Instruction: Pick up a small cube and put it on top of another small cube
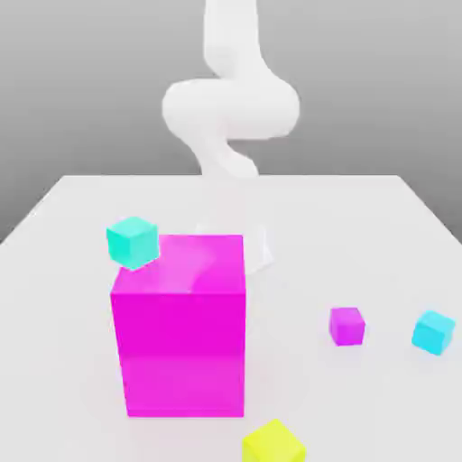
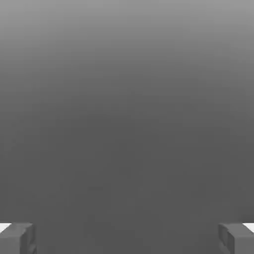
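Note:
One small cyan cube (image 1: 133,242) sits on top of the big magenta block, at its back left corner, at the exterior view's left. A second cyan cube (image 1: 434,331) lies at the far right. The small magenta cube (image 1: 346,326) rests a short way left of that one. The white arm (image 1: 230,108) rises at the back of the table, well away from all the cubes. In the hand view my gripper (image 2: 127,238) is open; its grey fingertips (image 2: 17,238) stand wide apart with plain grey background between them.
A big magenta block (image 1: 180,325) stands in the middle front of the table (image 1: 361,226), tall enough to hide what is behind it. A small yellow cube (image 1: 273,442) lies near the front edge.

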Tool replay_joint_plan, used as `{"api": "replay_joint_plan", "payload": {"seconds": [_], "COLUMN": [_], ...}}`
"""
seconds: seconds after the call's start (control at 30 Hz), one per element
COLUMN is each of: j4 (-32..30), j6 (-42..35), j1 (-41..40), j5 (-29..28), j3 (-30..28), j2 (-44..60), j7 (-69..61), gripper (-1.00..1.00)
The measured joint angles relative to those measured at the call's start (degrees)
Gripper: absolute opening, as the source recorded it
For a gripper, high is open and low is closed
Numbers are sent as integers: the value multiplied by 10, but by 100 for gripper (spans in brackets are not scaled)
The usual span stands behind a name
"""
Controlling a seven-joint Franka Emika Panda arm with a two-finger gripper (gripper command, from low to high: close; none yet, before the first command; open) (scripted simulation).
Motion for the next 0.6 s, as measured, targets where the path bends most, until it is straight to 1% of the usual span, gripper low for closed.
{"api": "replay_joint_plan", "payload": {"seconds": [0.2,0.37,0.5,0.6], "j4": [-41,-75,-102,-122], "j6": [63,115,156,188], "j1": [62,108,143,181], "j5": [25,30,15,-15], "j3": [55,111,157,188], "j2": [126,228,312,376], "j7": [-5,3,22,50], "gripper": [0,0,0,0]}}
